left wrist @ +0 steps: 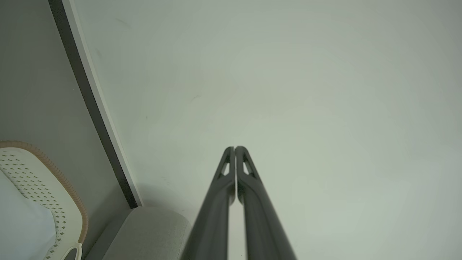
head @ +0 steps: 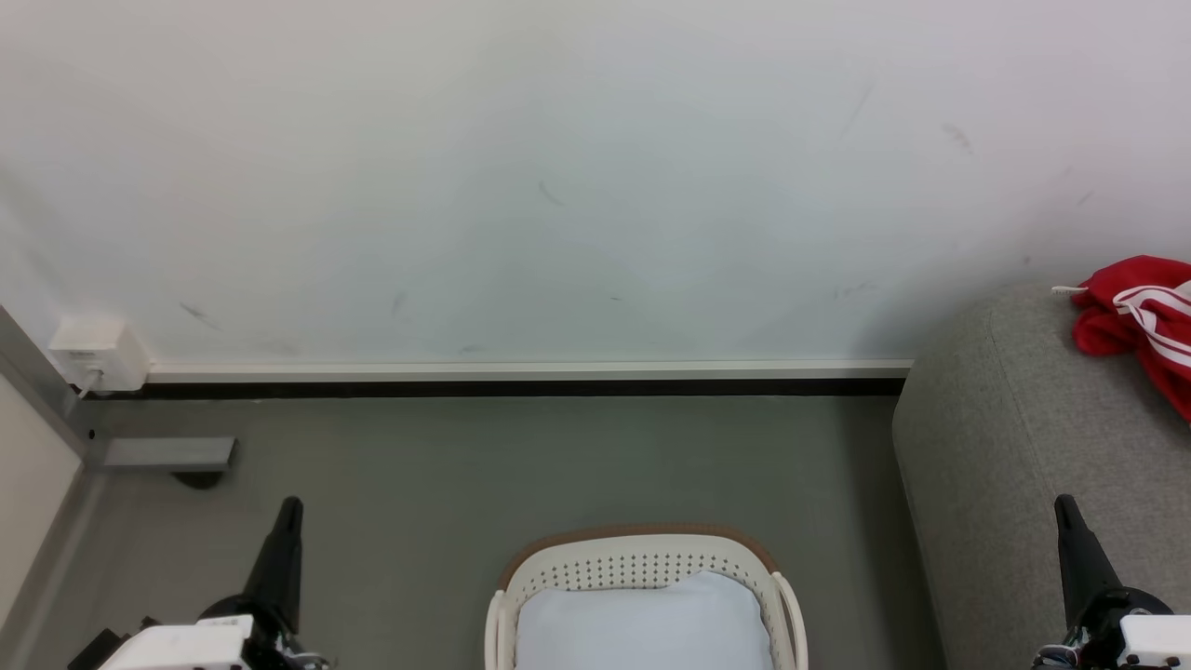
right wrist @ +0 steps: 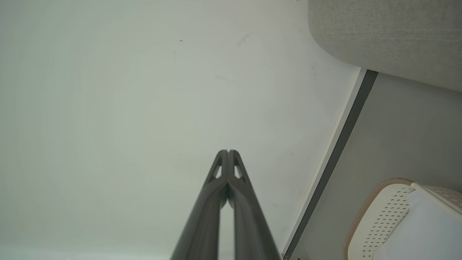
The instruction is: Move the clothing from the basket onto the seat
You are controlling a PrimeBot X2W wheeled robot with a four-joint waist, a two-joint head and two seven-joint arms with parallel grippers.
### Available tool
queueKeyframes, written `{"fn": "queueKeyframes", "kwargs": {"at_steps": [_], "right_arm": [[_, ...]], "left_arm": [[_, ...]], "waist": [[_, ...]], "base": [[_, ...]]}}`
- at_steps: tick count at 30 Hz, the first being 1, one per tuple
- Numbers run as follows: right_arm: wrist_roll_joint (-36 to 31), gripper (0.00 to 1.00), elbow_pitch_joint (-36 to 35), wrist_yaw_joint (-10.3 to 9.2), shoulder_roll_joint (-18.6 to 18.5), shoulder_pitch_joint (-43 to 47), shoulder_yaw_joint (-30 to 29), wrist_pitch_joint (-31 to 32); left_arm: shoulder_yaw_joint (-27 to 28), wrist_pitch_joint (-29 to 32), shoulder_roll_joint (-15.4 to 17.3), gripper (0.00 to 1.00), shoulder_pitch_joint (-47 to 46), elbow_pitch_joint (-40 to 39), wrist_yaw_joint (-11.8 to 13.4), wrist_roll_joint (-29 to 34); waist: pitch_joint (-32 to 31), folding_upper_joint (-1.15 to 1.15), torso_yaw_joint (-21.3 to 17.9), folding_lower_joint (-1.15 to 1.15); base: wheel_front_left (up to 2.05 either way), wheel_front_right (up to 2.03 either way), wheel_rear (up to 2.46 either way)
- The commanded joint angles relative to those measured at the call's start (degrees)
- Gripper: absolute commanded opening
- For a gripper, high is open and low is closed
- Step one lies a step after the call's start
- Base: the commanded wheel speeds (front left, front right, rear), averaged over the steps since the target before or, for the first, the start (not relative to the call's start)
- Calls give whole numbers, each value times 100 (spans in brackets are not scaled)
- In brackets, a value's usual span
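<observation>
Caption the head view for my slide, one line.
Red clothing lies on the grey seat, the basket holds a pale pad, left gripper and right gripper shut, empty.

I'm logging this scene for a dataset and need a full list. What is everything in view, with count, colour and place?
clothing: one heap (how many garments is unclear), red with white stripes, on the seat at far right
seat: one, light grey, right side by the wall
basket: one, cream-white with brown rim, on the floor at bottom centre
pad: one, pale blue-white, inside the basket
wall box: one, white, low on the wall at left
metal bar: one, grey, at floor level on the left
skirting: one strip, white over black, along the wall's foot
left gripper: one, dark, shut, lower left
right gripper: one, dark, shut, lower right
</observation>
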Motion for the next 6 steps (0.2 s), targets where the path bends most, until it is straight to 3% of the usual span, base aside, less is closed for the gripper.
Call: {"fn": "queueKeyframes", "kwargs": {"at_steps": [1, 6], "right_arm": [[7, 0, -28, -12, -46, -75, -21, 18], [7, 0, -28, -12, -46, -75, -21, 18]], "left_arm": [[10, 22, 14, 0, -44, -19, -12, -75], [10, 22, 14, 0, -44, -19, -12, -76]], "waist": [[0, 0, 0, 0], [0, 0, 0, 0]], "base": [[0, 0, 0], [0, 0, 0]]}}
